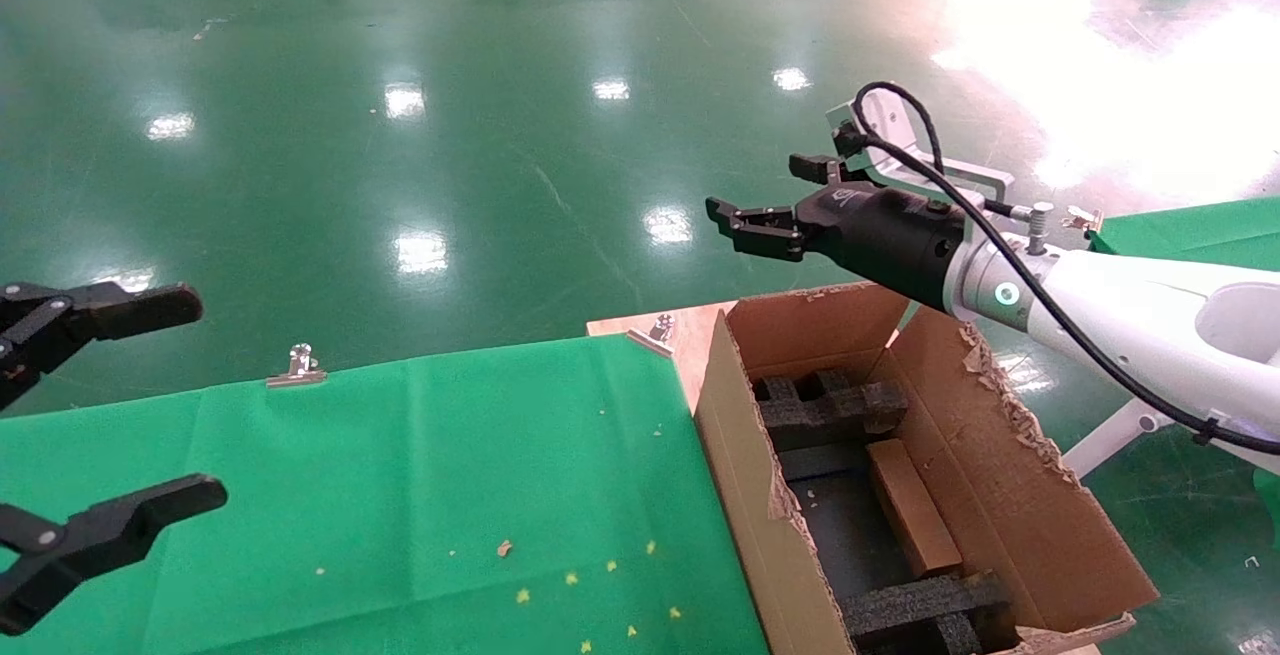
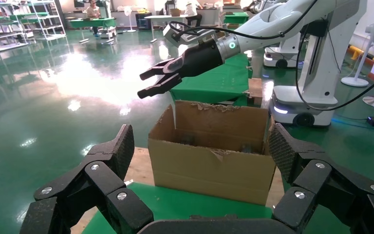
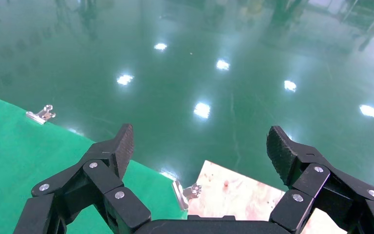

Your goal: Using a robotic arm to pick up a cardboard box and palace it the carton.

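Cardboard box point(image 1: 910, 508) lies inside the carton point(image 1: 740, 475), lengthwise on the dark floor between the black foam inserts point(image 1: 830, 405), so the placing step appears done; what seems left is only for the arm to draw clear.

Carton: large, corrugated, flaps up with torn edges, standing at the right edge of the desk point(image 1: 690, 335), against the green cloth point(image 1: 400, 495) that covers the desk top. From the left wrist view its near wall faces the camera and the interior is mostly hidden.

Robotic arm point(image 1: 1120, 315): the right arm, white with a lit ring near the wrist, reaching in from the right above the far end of the carton. Its gripper, the right gripper point(image 1: 770, 203), is held high over the carton's far flap, fingers spread and empty, pointing out toward the shiny green floor past the desk's far right corner.

Left gripper point(image 1: 100, 415): hangs at the left edge of the desk, jaws wide apart, holding nothing, well apart from the carton.

Binder clips point(image 1: 297, 366): small metal clips pinning the cloth along the far edge of the desk.
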Robot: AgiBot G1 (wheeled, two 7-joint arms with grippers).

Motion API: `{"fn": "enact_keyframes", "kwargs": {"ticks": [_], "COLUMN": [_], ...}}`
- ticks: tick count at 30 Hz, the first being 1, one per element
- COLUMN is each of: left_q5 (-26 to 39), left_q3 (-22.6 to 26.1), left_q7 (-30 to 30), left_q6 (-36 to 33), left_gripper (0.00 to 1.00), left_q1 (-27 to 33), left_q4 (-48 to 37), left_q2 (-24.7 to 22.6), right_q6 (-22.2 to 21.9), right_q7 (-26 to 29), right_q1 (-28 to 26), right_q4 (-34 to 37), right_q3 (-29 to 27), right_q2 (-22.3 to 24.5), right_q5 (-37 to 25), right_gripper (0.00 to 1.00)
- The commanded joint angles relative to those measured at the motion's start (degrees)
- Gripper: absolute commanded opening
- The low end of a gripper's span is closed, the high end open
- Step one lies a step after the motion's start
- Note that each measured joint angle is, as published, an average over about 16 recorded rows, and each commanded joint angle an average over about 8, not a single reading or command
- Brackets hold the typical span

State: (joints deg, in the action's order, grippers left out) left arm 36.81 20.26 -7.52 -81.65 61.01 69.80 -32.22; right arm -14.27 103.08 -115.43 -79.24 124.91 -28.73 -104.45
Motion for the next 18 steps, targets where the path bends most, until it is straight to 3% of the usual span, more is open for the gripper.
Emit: {"fn": "enact_keyframes", "kwargs": {"ticks": [1,7,18], "left_q5": [0.0,0.0,0.0], "left_q3": [0.0,0.0,0.0], "left_q7": [0.0,0.0,0.0], "left_q6": [0.0,0.0,0.0], "left_gripper": [1.0,1.0,1.0], "left_q1": [0.0,0.0,0.0], "left_q4": [0.0,0.0,0.0], "left_q2": [0.0,0.0,0.0], "right_q6": [-0.2,4.4,22.6], "right_q7": [0.1,-3.7,-20.6], "right_q1": [0.0,2.2,12.0], "right_q4": [0.1,0.3,1.3], "right_q3": [0.3,-4.2,-24.2], "right_q2": [0.0,-0.2,-1.4], "right_q5": [-0.2,2.7,14.1], "right_gripper": [1.0,1.0,1.0]}}
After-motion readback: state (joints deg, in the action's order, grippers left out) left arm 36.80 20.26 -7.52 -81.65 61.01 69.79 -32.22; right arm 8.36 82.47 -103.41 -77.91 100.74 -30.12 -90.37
